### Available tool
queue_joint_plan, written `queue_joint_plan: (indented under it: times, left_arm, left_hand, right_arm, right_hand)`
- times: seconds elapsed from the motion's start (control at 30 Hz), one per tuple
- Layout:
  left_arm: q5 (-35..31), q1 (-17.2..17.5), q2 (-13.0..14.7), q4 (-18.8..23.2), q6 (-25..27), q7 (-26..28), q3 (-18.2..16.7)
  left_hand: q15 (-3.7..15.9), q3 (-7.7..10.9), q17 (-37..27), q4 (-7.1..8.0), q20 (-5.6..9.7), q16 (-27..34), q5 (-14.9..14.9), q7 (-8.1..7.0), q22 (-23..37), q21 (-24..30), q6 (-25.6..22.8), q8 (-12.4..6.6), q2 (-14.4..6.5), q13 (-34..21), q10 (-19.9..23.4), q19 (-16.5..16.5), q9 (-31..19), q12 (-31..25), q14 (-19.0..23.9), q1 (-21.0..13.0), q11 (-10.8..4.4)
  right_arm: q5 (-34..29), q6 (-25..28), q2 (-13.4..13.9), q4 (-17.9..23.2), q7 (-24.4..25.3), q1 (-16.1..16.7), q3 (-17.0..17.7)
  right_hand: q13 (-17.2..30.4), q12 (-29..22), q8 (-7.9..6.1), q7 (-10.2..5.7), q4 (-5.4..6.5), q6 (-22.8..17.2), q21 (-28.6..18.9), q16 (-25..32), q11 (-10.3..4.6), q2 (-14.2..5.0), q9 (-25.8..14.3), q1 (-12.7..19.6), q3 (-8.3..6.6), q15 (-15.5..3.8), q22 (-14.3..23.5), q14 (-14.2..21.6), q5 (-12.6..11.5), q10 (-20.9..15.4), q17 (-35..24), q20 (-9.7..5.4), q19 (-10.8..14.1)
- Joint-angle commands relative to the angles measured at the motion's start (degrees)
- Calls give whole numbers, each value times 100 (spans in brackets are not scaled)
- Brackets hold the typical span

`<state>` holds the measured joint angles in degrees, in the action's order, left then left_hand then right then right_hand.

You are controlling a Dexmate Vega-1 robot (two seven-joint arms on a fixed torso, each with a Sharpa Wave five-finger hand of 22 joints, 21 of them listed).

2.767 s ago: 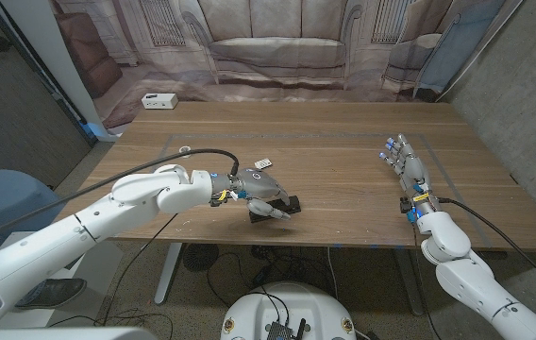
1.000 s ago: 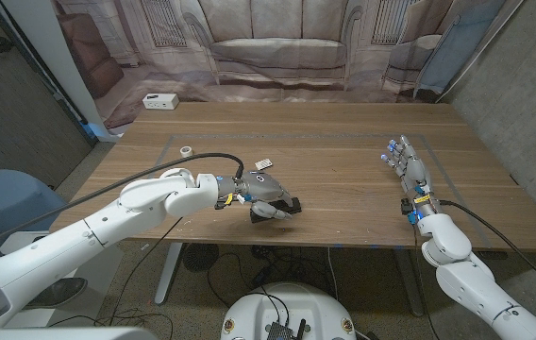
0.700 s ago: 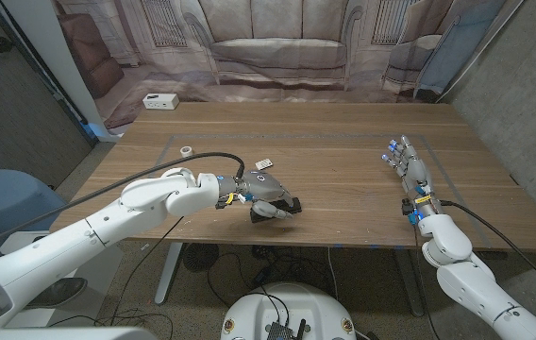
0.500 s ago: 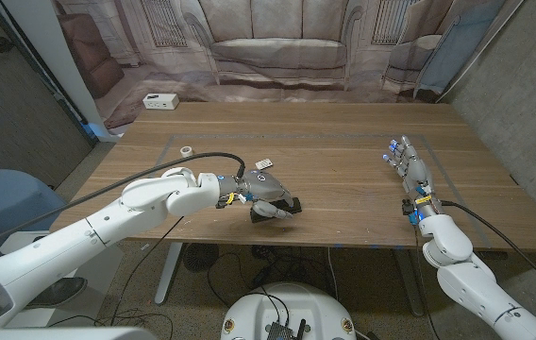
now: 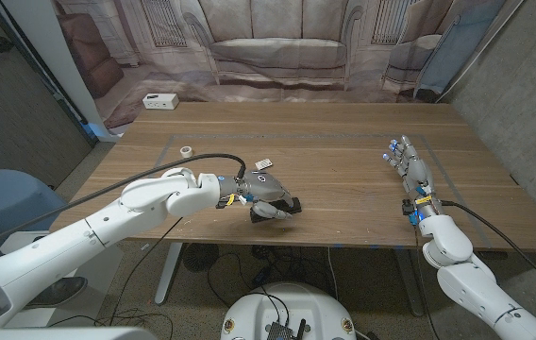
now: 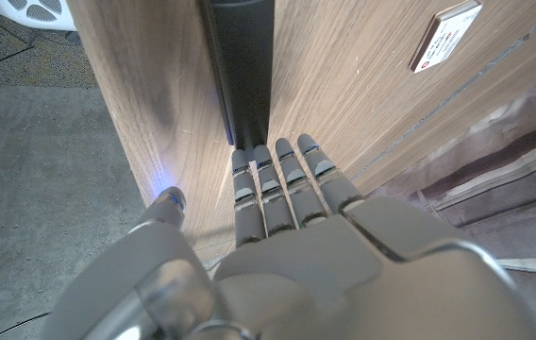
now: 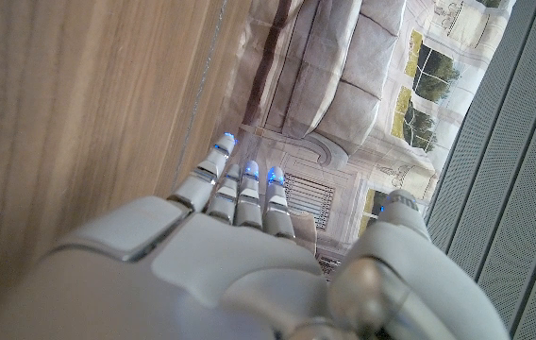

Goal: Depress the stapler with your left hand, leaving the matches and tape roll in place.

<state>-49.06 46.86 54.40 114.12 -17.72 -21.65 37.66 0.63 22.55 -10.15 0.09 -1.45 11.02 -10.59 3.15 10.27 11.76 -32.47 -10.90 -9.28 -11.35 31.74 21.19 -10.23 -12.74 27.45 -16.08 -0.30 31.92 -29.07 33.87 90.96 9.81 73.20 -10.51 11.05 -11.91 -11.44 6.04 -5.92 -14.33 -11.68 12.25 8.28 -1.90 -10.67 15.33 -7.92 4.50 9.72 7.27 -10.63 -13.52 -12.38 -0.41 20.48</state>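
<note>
Left wrist view looks along the palm side of the left hand point(image 6: 315, 255): its fingers point(image 6: 277, 184) lie straight and side by side, tips on the near end of the black stapler point(image 6: 242, 66), thumb out to one side and clear of it. From the head view that left hand point(image 5: 266, 200) lies over the stapler point(image 5: 291, 202) near the worktop's point(image 5: 343, 189) front edge, fingers laid on its top and not curled round it, so it presses and does not grip. Just beyond the hand, toward the back of the worktop, is the small box of matches point(image 5: 263, 163), apart from hand and stapler; it also shows in the wrist view point(image 6: 445, 36). Farther off, beyond the left forearm toward the worktop's left edge, sits the tape roll point(image 5: 186, 150). Well apart, at the other side, the right hand point(image 5: 410, 168) has its fingers straight and spread, holding nothing. At the far left corner lies a white box point(image 5: 159, 100).
</note>
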Motion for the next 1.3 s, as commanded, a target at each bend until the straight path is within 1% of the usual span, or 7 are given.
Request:
queue_joint_plan:
  times: [0.03, 0.37, 0.57, 0.67, 0.77, 0.93, 1.3]
  left_arm:
    - [37, 35, 39, 35, 0, 123, -92]
    - [5, 110, 99, 96, 13, 307, -185]
    - [43, 209, 152, 76, -26, 631, -296]
    - [89, 270, 173, 38, -53, 823, -353]
    - [116, 333, 196, 7, -66, 1012, -410]
    - [216, 402, 220, -87, -159, 1313, -486]
    - [329, 504, 239, -182, -280, 1705, -580]
  left_hand:
    - [-6, 47, 0, -4, 1, -12, 4, 56, 9, 14, -88, -35, 21, -20, 38, 59, -23, 3, 49, -65, 6]
    - [-8, 97, -1, -16, 1, -15, 0, 52, 9, 11, -95, -30, 17, -21, 53, 60, -24, 7, 57, -79, -18]
    - [6, 123, 0, -24, 4, -10, 1, 55, 10, 22, -120, -35, 22, -21, 93, 92, -24, -3, 79, -83, 1]
    - [8, 138, 0, -29, 4, -6, 2, 47, 10, 29, -124, -33, 27, -22, 102, 114, -24, -3, 95, -85, -36]
    - [14, 156, 0, -37, -1, -9, 2, 34, 10, 30, -110, -25, 30, -22, 69, 122, -24, 14, 97, -92, -45]
    - [7, 206, 1, -63, -13, -40, 6, 37, 11, 16, 28, 30, 47, -23, -35, 98, -24, 62, 29, -106, -9]
    - [15, 252, 2, -94, -13, -61, 12, 20, 11, -1, 91, 42, 63, -24, -80, 59, -24, 81, -40, -123, -31]
  right_arm:
    - [-30, 11, -18, 23, 35, -23, 2]
    - [-145, 3, -39, 93, 180, 18, 32]
    - [-226, 5, -20, 157, 230, 48, 47]
    - [-240, 23, -16, 192, 247, 58, 53]
    - [-285, 35, -8, 217, 268, 62, 51]
    - [-348, 96, 5, 278, 333, 78, 57]
    - [-341, 132, -19, 316, 368, 85, 69]
  right_hand:
    - [30, -12, -13, -12, -16, -56, 13, 34, 18, -48, -17, -20, -17, 9, 22, 42, -20, -53, -19, 1, 67]
    - [30, -11, -14, -8, -19, -67, 15, 35, 24, -51, -18, -18, -15, 7, 22, 53, -21, -60, -19, 2, 70]
    - [31, -11, -15, -10, -21, -74, 15, 34, 10, -53, -18, -19, -13, 1, 22, 54, -21, -65, -19, 3, 74]
    - [31, -10, -16, -9, -22, -81, 15, 34, 24, -53, -18, -19, -12, -1, 22, 56, -21, -66, -19, 5, 76]
    - [31, -9, -15, -10, -23, -82, 16, 35, 21, -54, -18, -17, -12, 5, 22, 62, -21, -67, -19, 4, 76]
    - [31, -10, -15, -8, -24, -87, 17, 33, 31, -56, -18, -18, -10, 5, 22, 62, -21, -72, -20, 5, 79]
    - [31, -8, -15, -12, -28, -95, 20, 29, 28, -54, -18, -17, -5, 7, 22, 60, -21, -76, -19, 10, 78]
